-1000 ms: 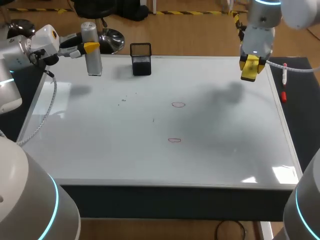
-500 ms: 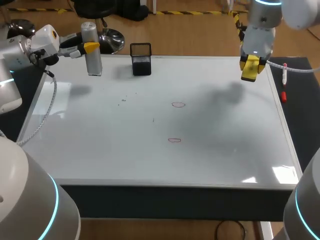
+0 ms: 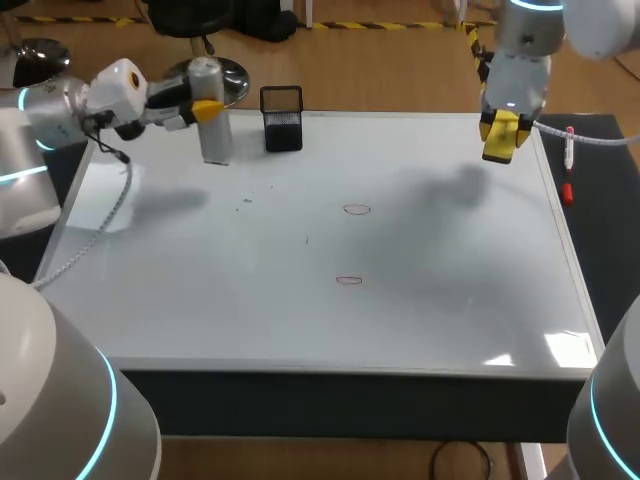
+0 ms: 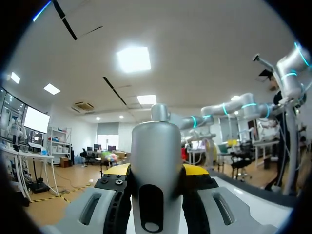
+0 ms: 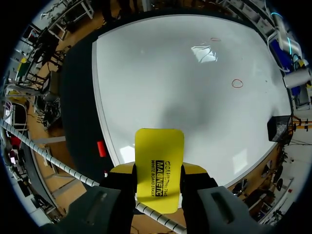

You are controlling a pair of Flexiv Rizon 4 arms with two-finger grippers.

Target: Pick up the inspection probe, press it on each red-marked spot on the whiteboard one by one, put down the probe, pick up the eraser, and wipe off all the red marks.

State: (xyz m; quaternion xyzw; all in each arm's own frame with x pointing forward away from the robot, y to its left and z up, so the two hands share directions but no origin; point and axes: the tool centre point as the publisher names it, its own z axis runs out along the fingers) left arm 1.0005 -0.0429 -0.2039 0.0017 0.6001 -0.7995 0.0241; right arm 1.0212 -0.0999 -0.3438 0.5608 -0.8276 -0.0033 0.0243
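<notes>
**Though gripped and upright, well short of the first press**

Held upright in the left gripper (image 3: 208,108), fingers clamped on the inspection probe (image 3: 214,135) from both sides, over the whiteboard's (image 3: 450,300) far left corner, just beside the black mesh cup (image 3: 282,130). Apparently clear of the surface, judging by the shadow. Well apart from both targets: farther red mark (image 3: 356,209) and nearer red mark (image 3: 348,281), both mid-board, rightward of the probe. Probably calls for carrying across, then pressing down along the long axis. At the far right edge, right gripper (image 3: 500,128) closed on the yellow eraser (image 5: 159,156).
</notes>
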